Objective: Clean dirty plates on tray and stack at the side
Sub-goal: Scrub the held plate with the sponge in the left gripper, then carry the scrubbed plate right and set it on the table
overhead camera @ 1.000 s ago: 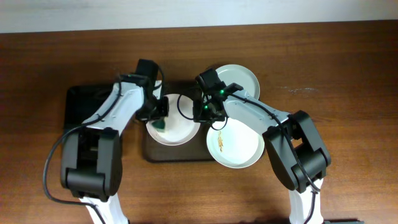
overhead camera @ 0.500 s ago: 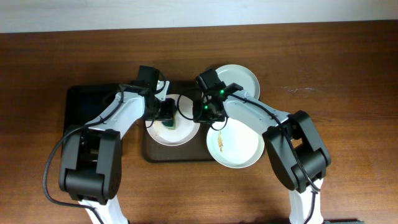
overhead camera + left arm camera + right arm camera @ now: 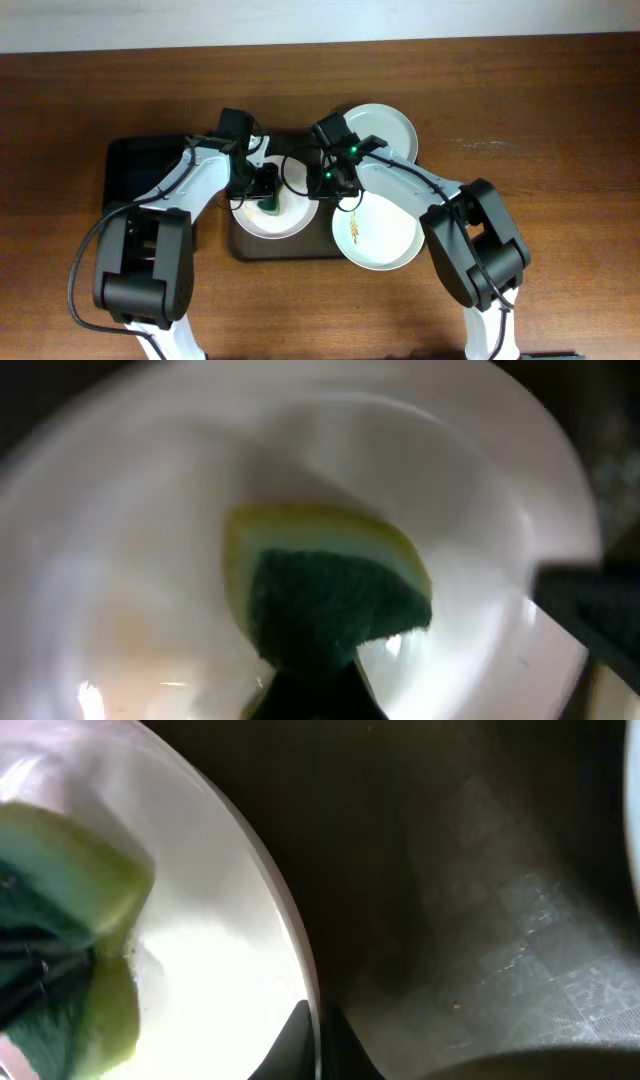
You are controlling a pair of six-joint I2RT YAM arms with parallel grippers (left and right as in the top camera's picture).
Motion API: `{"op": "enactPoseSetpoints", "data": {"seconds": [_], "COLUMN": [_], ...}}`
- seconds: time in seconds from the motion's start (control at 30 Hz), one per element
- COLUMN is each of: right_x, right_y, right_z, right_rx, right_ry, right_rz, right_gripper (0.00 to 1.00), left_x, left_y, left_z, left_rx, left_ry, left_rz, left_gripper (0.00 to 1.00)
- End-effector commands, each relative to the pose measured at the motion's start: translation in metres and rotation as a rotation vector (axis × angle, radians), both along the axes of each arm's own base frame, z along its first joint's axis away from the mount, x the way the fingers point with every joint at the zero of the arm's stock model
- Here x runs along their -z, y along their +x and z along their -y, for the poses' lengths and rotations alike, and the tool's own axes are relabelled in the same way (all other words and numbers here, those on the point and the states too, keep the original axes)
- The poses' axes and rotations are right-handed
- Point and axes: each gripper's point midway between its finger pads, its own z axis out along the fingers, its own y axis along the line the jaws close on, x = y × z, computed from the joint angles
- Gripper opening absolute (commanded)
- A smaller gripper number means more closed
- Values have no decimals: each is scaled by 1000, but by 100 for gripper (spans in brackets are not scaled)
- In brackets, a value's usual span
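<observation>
Three white plates show in the overhead view. The left plate [image 3: 255, 218] lies on the brown tray [image 3: 240, 247]. My left gripper [image 3: 268, 196] is shut on a green and yellow sponge [image 3: 325, 585] that presses on this plate [image 3: 130, 550]. My right gripper [image 3: 327, 182] is shut on the same plate's right rim [image 3: 290, 935]; the sponge also shows in the right wrist view [image 3: 70, 920]. A second plate [image 3: 380, 240] with a yellowish smear lies at the front right. The third plate [image 3: 390, 125] lies behind it.
A smaller black tray [image 3: 145, 170] lies left of the brown tray, under my left arm. The brown tray's textured floor [image 3: 520, 950] shows in the right wrist view. Bare wooden table [image 3: 560, 150] spreads to the right.
My left gripper has moved the sponge to the right and toward the front across the left plate. My right gripper has stayed on the plate's rim.
</observation>
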Motion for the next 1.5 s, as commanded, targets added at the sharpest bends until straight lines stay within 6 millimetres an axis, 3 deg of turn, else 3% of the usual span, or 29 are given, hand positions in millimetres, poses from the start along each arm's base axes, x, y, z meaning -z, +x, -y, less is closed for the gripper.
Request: {"op": "enactPoseSetpoints", "data": {"seconds": [0.0, 0.1, 0.13, 0.17, 0.23, 0.27, 0.3, 0.37, 0.43, 0.47, 0.6, 0.63, 0.67, 0.73, 0.77, 0.83, 0.93, 1.0, 1.1, 1.17, 1.3, 1.4, 1.47], "right_x": [-17, -17, -17, -16, -16, -15, -15, -14, -14, -14, -14, -14, -14, -13, -13, -13, -13, -27, -66, -104, -142, -153, -173], "right_y": [7, 7, 7, 6, 5, 4, 4, 4, 4, 4, 4, 4, 4, 1, 0, -3, -5, -4, 2, 7, 5, 1, 2], "right_z": [0, 0, 0, -2, -4, -4, -4, -4, -4, -4, -4, -4, -4, -3, -3, -3, -4, -4, 13, 33, 80, 86, 90], "right_rx": [16, 16, 16, 12, 6, 6, 6, 6, 6, 6, 6, 6, 5, 5, 3, -1, -5, -19, 4, 33, 113, 114, 145], "right_ry": [15, 16, 16, 15, 16, 14, 14, 13, 13, 13, 13, 13, 13, 8, 10, 16, 22, 28, -29, -100, -347, -518, -665], "right_rz": [37, 36, 36, 37, 37, 34, 33, 32, 32, 32, 31, 31, 30, 20, 12, 1, -8, 17, 125, 238, 390, 496, 628], "right_gripper": [4, 4, 4, 4, 4, 4, 4, 4, 4, 4, 4, 4, 4, 4, 4, 4, 4, 4, 4, 4, 4, 4, 4], "left_x": [13, 16, 15, 12, -3, -3, -1, 10, 13, 14, 16, 15, 13, 2, -5, -27, -92, -114, -109, -105, -103, -103, -103], "left_y": [3, -26, -47, -57, -53, -39, -27, -4, 0, -2, -50, -56, -55, -42, -32, -8, 40, 57, 52, 48, 46, 46, 46], "left_z": [-46, -46, -32, -18, 27, 29, 25, -17, -54, -60, -63, -54, -32, 10, 21, 21, 2, -24, -39, -46, -50, -50, -50], "left_rx": [-76, -52, -32, -14, 53, 58, 54, -64, -107, -111, -79, -68, -60, -1, 9, 6, -32, -83, -100, -109, -113, -113, -114], "left_ry": [255, 262, 184, 98, -173, -179, -150, 71, 271, 307, 318, 265, 139, -112, -171, -185, -185, -128, -90, -39, -17, -17, -16], "left_rz": [13, -103, -196, -238, -226, -163, -114, -35, -5, -9, -205, -236, -244, -197, -161, -101, 25, 75, 48, 32, 28, 28, 28], "left_gripper": [1, 1, 1, 1, 1, 1, 1, 1, 1, 1, 1, 1, 1, 1, 1, 1, 1, 1, 1, 1, 1, 1, 1]}}
